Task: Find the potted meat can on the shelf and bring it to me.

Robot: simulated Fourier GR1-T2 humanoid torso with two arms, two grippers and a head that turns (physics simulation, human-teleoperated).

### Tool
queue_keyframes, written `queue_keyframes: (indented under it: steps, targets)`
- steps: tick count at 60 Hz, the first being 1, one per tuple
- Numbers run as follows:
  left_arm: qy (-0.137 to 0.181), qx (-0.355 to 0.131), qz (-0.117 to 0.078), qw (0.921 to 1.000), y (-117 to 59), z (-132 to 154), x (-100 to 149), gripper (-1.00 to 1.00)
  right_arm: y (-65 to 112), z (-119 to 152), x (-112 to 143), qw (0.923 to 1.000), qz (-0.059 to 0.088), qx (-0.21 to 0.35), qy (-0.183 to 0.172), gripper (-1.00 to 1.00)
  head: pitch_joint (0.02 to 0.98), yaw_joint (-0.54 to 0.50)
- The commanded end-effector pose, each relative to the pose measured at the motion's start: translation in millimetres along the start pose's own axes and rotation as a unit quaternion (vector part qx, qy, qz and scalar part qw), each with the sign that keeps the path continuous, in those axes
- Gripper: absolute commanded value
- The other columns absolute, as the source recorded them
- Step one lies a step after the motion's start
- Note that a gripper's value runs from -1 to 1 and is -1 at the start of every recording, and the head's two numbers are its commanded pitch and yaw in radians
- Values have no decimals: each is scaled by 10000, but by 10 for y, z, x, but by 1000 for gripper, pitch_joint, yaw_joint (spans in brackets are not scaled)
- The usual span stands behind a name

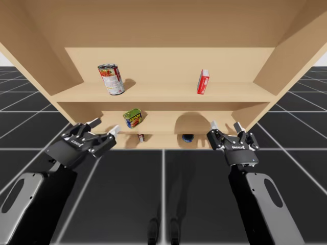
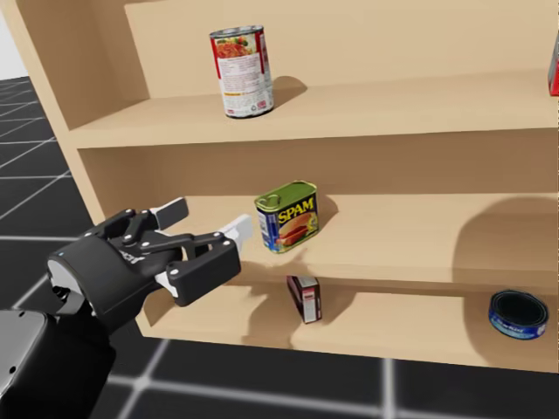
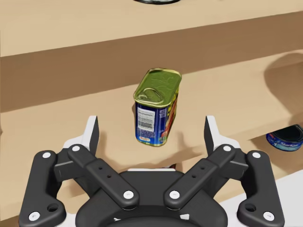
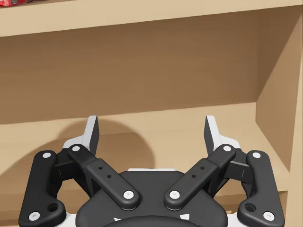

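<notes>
Now for the reach to the potted meat can [image 3: 157,108]: rounded-rectangular, gold-lidded, blue and yellow on the sides, upright near the front edge of the middle shelf board [image 1: 168,121], towards its left end. Ahead of the left gripper [image 3: 151,132] and roughly centred on it, not yet between its fingers [image 3: 91,135], which are spread wide and touching nothing. Right gripper [image 4: 151,130] likewise spread wide and holding nothing, facing a bare stretch of the same board near its right end.

To do the reach well: set the left wrist level with the can's middle, push straight in until both pads stand beside opposite sides, then squeeze evenly. Judged likely to tip or skid back if nudged by one fingertip first, so hold the centre line. Mind the front edge of the upper board [image 2: 393,109] above the fingers; lift only slightly before drawing out.

Elsewhere on the wooden shelf unit [image 1: 36,61]: tall red-labelled round can [image 2: 240,70] on the upper board towards its left end, red box [image 1: 203,81] towards its right. On the lowest board [image 2: 410,327], a small red box [image 2: 305,298] under the target and a flat blue round tin [image 2: 517,314] further right. Below and around, dark floor [image 1: 122,184] with a pale grid.
</notes>
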Motion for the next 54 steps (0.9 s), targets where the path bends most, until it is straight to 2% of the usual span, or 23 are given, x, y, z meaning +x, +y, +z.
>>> queue_keyframes:
  steps: [1, 11, 14, 16, 25, 29, 31, 38, 42, 43, 44, 45, 46, 47, 48, 54]
  targets:
    - [146, -407, -106, 9990, -140, -228, -6, -1000, -6, -2, 3, 10000, -6, 0, 8, -1000, 548, 247]
    - [305, -592, 12, 9978, -96, -556, -111, -1000, -15, 1, 11, 10000, -15, -6, 2, -1000, 553, 245]
    - [358, -542, -142, 9978, -81, -643, -157, -1000, -16, 1, 11, 10000, -15, -8, 0, -1000, 555, 246]
    - [402, -525, -84, 9978, -74, -684, -180, -1000, -18, 1, 11, 10000, -15, -10, 0, -1000, 553, 246]
    - [445, -510, -157, 9976, -43, -906, -273, -1000, -36, 5, 8, 10000, -15, -31, -6, -1000, 554, 246]
    - [482, -526, -160, 9973, -26, -990, -281, -1000, -41, 5, 9, 10000, -16, -42, -8, -1000, 555, 245]
    - [519, -572, -91, 9970, -19, -1039, -285, -1000, -44, 3, 8, 10000, -18, -45, -5, -1000, 554, 244]
    - [577, -515, -165, 9969, 5, -1151, -306, -1000, -52, -1, 6, 10000, -17, -47, -5, -1000, 555, 243]
    - [604, -555, -136, 9965, 10, -1178, -324, -1000, -59, -2, 8, 10000, -19, -53, -11, -1000, 556, 241]
    - [601, -543, -131, 9966, 8, -1180, -329, -941, -62, -2, 7, 10000, -19, -58, -10, -1000, 556, 239]
    - [598, -541, -130, 9967, 6, -1181, -334, -786, -63, -2, 7, 10000, -19, -60, -11, -1000, 556, 238]
    - [599, -540, -143, 9966, -1, -1181, -346, -430, -66, -1, 7, 10000, -21, -63, -11, -1000, 557, 237]
    - [620, -536, -156, 9965, -7, -1174, -353, 189, -67, -1, 7, 10000, -22, -64, -11, -1000, 558, 237]
    - [656, -527, -201, 9962, -11, -1166, -357, 915, -69, -1, 7, 10000, -26, -65, -9, -1000, 558, 236]
    - [658, -545, -191, 9962, -14, -1158, -357, 994, -71, -1, 7, 10000, -26, -69, -8, -1000, 557, 235]
    - [583, -619, -226, 9961, -39, -1071, -326, 1000, -73, -1, 7, 10000, -26, -72, -10, -1000, 557, 235]
